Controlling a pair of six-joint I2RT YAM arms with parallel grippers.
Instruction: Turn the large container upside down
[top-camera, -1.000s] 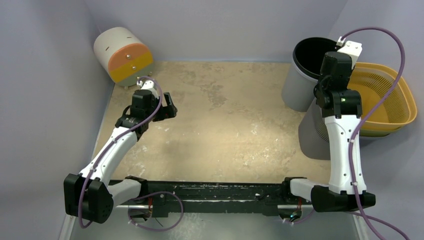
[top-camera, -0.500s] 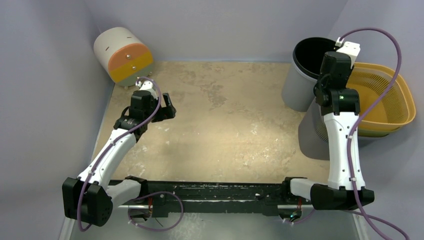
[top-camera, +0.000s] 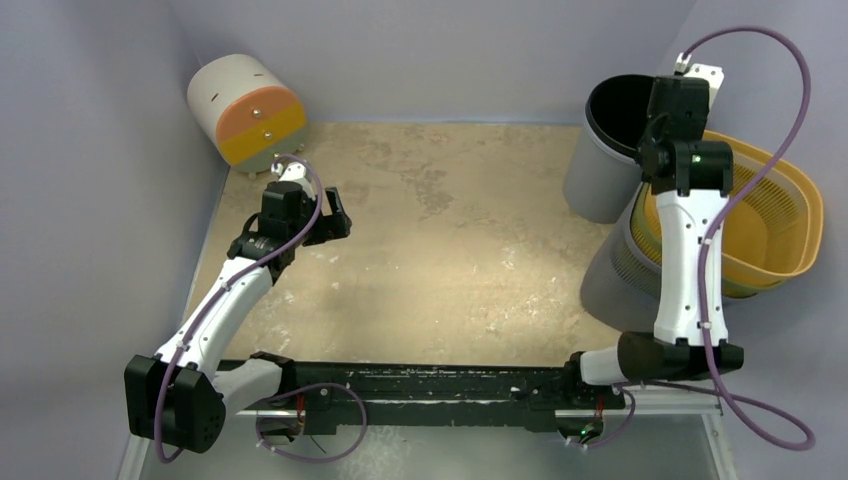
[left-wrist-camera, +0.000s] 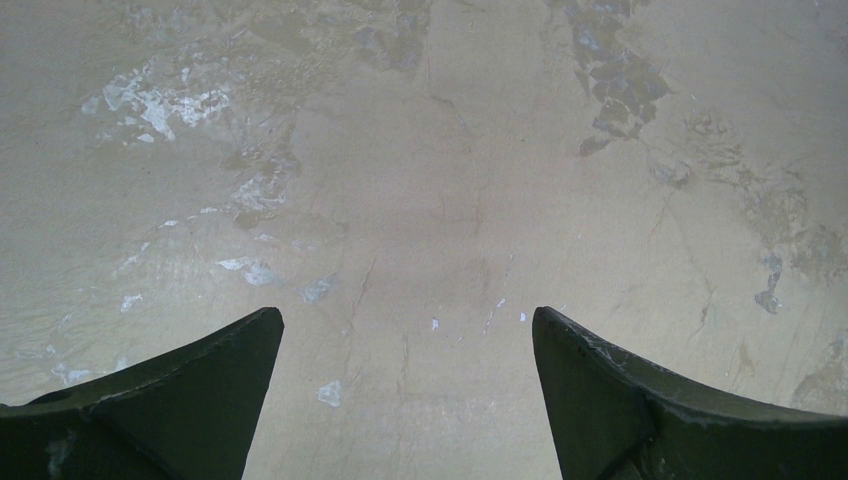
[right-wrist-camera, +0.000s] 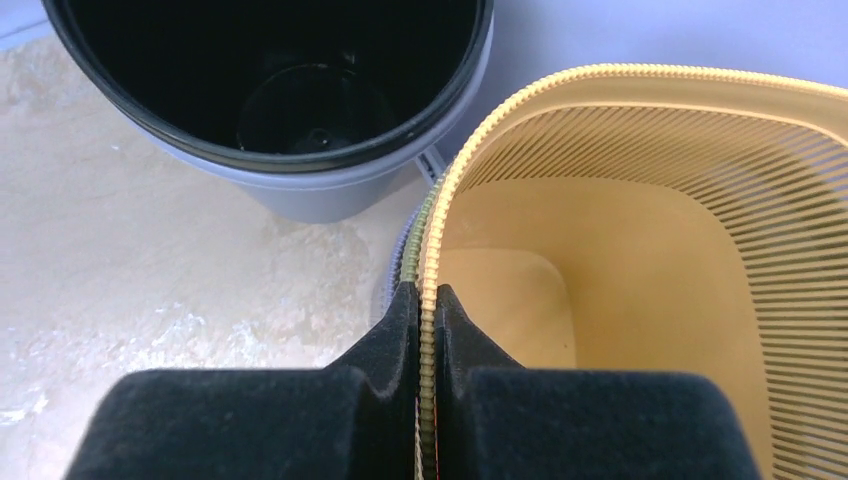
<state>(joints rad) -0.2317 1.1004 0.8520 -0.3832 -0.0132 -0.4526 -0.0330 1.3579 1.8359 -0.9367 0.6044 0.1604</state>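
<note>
**Q:** What was nearest?

**A:** Two white arms were bolted at the near edge of a worn tan surface (top-camera: 450, 250). The left arm reached up the left side. Its left fingers (left-wrist-camera: 200, 400) were spread wide over bare surface and held nothing. It seemed parked there to stay out of the way.

**Q:** And the right arm?

**A:** It stretched to the far right. Its right fingers (right-wrist-camera: 392, 335) were clenched on the left rim of the yellow basket (top-camera: 775, 215), with one finger inside the slatted wall and one outside. A thin greenish edge (right-wrist-camera: 412, 250) ran against the yellow rim. That was a second basket nested beneath.

**Q:** Where was the basket?

**A:** It was at the far right of the surface, mouth up. It appeared tipped, with the gripped side raised. The pinch on the rim probably served as a handle for levering the basket over, and the flip looked barely begun.

**Q:** Anything beyond it?

**A:** A grey bin (top-camera: 600, 170) with a black interior stood upright just left of the basket, perhaps close enough to crowd the turn. In the far left corner, well apart, a white cylinder (top-camera: 245, 110) with orange and yellow bands lay on its side.
</note>
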